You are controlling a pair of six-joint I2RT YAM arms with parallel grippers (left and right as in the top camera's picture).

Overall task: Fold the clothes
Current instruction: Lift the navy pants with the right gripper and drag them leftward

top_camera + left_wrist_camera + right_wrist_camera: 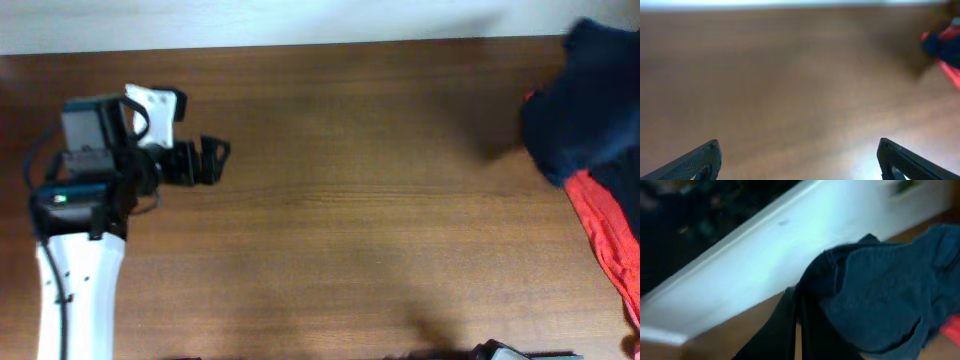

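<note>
A dark navy garment (585,100) hangs bunched in the air from my right pincer with no clear long axis. A red garment (600,225) pokes out from under its near edge as a strip running on a slant towards the table's right side. Both are well apart from my left pincer (222,160), ahead of it and off to its right across bare wooden table (350,220). In the left wrist view they show only as a blurred navy and red patch in the upper right corner. The left pincer points along the table towards the clothes, its fingers (695,162) spread wide apart with nothing between them. The left arm (80,280) is bent back behind it, high over the wood. The right wrist view is tilted and filled with navy cloth against a white wall (765,265). My right pincer shows at the bottom there, its fingers together and holding the navy cloth.
</note>
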